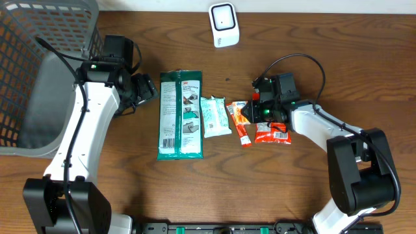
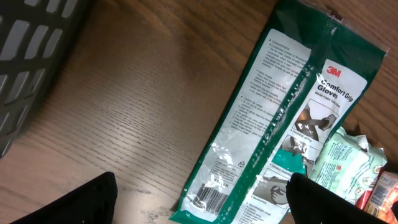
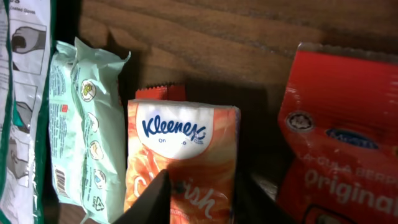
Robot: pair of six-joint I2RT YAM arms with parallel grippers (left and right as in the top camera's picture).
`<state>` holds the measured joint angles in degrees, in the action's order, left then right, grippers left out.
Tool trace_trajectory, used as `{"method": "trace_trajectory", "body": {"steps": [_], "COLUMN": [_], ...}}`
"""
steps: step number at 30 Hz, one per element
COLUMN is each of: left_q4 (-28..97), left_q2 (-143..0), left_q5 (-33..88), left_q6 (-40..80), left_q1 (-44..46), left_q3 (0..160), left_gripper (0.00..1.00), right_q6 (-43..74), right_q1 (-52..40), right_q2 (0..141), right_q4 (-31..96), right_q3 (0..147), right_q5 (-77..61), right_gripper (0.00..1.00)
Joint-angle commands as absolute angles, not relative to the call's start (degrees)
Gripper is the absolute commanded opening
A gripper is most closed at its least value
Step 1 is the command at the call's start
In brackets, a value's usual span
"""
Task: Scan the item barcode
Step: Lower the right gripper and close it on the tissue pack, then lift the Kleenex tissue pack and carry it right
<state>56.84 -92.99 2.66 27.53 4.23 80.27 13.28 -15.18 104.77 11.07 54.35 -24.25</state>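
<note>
- surface of dark wood is seen from overhead, with five packets laid in a row near its middle
- kleenex pack, orange with a white label, is laid flat in that row, between a mint-green wipes pack and a red packet
- a thin orange stick sachet is laid just beside the kleenex pack; in the right wrist view its end is seen behind the pack's top edge
- right tool is set right at the kleenex pack, with one finger at each side of the pack's lower part; whether the pack is actually clamped cannot be told
- left tool is held with its fingers wide apart, gripping nothing, over bare wood just beside the green glove pack
- a barcode is shown at the near end of the glove pack in the left wrist view
- a white scanner is stood at the far edge of the surface, well apart from the kleenex pack
- a grey basket is placed at the left side, next to the left arm
</note>
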Motion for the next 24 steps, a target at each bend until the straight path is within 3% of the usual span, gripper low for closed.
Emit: {"method": "trace_trajectory", "body": {"steps": [1,6,13,24], "left_q4": [57.17,57.17,57.14,57.17], "left_q2": [-92.60,-92.60,-92.60,-92.60], "left_q5": [1.93,1.93,1.93,1.93], "left_q6": [27.03,27.03,27.03,27.03], "left_q1": [4.14,4.14,4.14,4.14], "left_q3": [80.47,80.47,80.47,80.47], "left_gripper": [0.88,0.88,0.88,0.88], "right_q6": [15.81,14.04,12.29,6.22], "right_q1": [-15.42,-14.39,-15.27,-27.64], "right_q2": [105.14,102.52,95.35,92.27], "right_q4": [11.11,12.82,21.39,29.15], "right_q3": [52.36,54.89,61.78,62.02], "right_q5": [-24.47,-24.05,-15.92,27.94], "right_gripper": [0.17,0.01,0.01,0.01]}}
